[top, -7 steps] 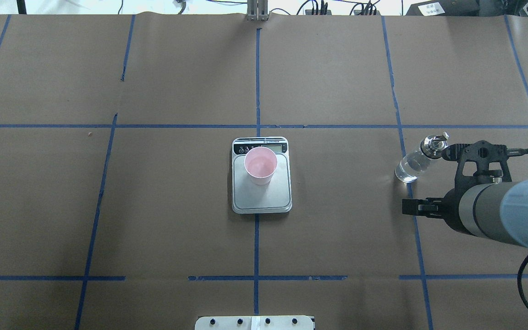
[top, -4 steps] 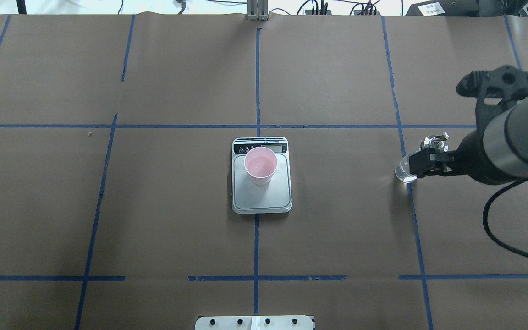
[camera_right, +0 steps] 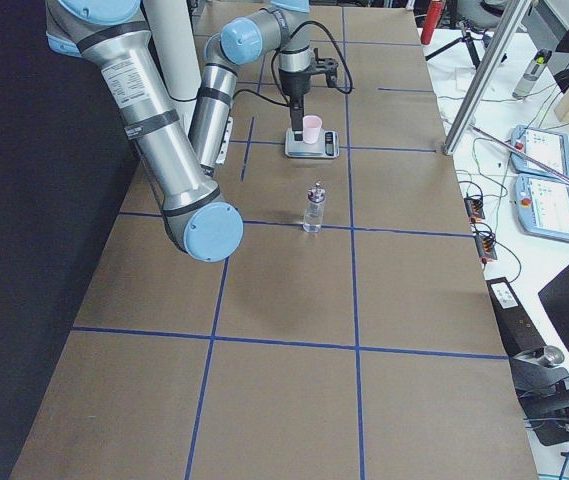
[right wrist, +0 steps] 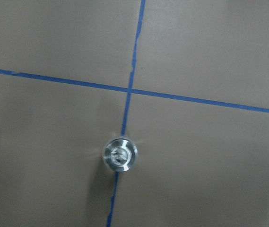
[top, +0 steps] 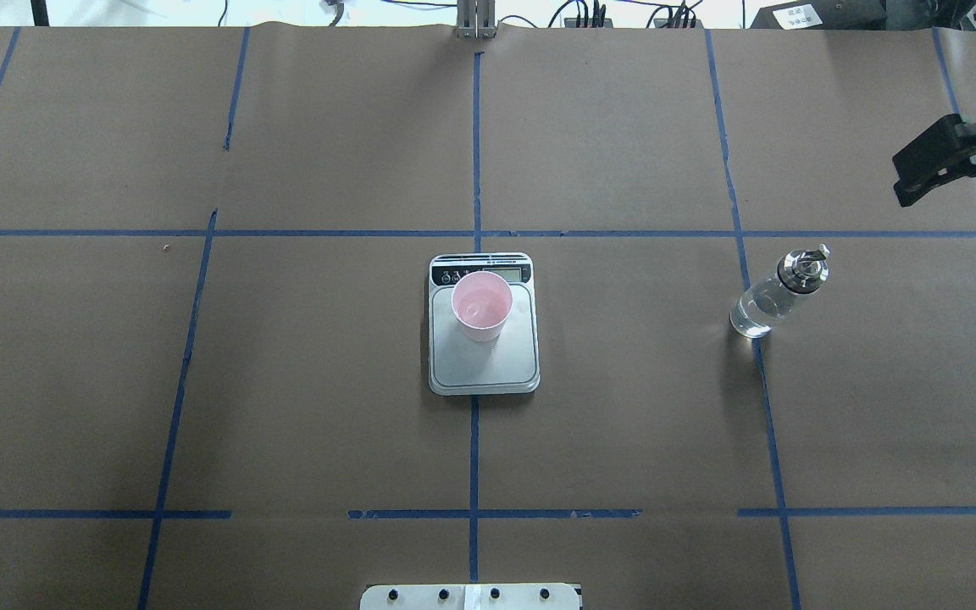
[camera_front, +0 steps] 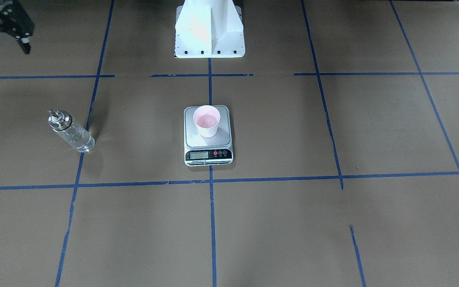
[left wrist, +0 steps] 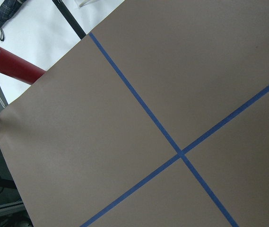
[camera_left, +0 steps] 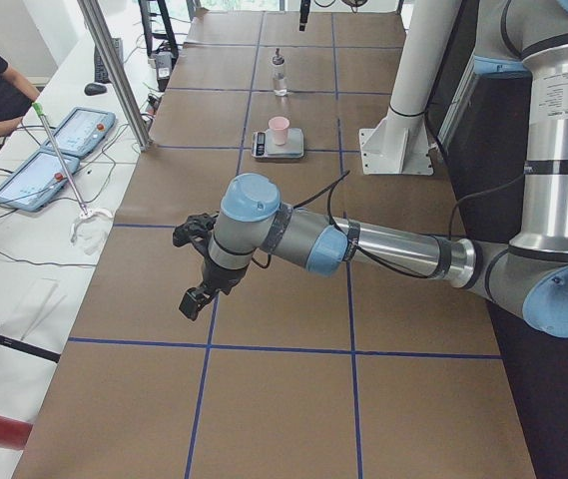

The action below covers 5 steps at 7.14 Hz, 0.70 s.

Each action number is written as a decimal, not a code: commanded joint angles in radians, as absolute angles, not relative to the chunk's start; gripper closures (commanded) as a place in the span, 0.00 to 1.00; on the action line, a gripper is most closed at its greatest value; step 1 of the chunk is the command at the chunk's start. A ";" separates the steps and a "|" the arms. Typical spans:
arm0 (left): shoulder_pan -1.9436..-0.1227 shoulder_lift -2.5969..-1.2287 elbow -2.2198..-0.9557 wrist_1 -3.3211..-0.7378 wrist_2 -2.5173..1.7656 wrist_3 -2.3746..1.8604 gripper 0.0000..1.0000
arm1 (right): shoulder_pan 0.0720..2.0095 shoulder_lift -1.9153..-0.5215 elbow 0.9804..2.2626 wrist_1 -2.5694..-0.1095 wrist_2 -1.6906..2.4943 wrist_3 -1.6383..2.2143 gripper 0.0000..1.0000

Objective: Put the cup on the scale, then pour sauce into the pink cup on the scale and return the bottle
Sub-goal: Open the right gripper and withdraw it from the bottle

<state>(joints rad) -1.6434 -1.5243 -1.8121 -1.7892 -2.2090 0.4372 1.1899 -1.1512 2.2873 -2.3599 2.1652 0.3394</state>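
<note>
The pink cup (top: 481,305) stands upright on the silver scale (top: 488,364) at the table's middle, with a faint sheen inside it; both also show in the front view, cup (camera_front: 206,120) on scale (camera_front: 219,137). The clear glass bottle (top: 780,292) with a silver cap stands upright and alone on a blue tape line to the right, holding some clear sauce. The right wrist view looks straight down on its cap (right wrist: 119,155). My right gripper (top: 920,169) is high and well away from the bottle; I cannot tell its opening. My left gripper (camera_left: 194,299) hangs far from everything; I cannot tell its opening.
Brown paper with a blue tape grid covers the table. The white robot base (camera_front: 209,32) stands on the near side of the scale. A person and control tablets (camera_left: 79,130) are at the side bench. A red tube (left wrist: 11,66) lies beyond the table's left end.
My right arm has swung from the near side of the bottle, past it, up and away to the far right edge. The bottle, cup and scale have not moved.
</note>
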 commanded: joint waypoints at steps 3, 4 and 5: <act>-1.644 -1.503 -1.847 -1.732 -2.215 0.439 0.00 | 1.538 -1.343 1.868 -2.078 2.352 -0.343 0.00; -1.646 -1.499 -1.845 -1.732 -2.220 0.443 0.00 | 1.581 -1.444 1.844 -1.990 2.353 -0.418 0.00; -1.646 -1.464 -1.854 -1.738 -2.226 0.446 0.00 | 1.595 -1.535 1.813 -1.844 2.330 -0.419 0.00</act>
<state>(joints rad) -1.6454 -1.4933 -1.8479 -1.7342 -2.2193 0.4424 1.5617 -1.4264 1.8588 -1.9938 2.3436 -0.3765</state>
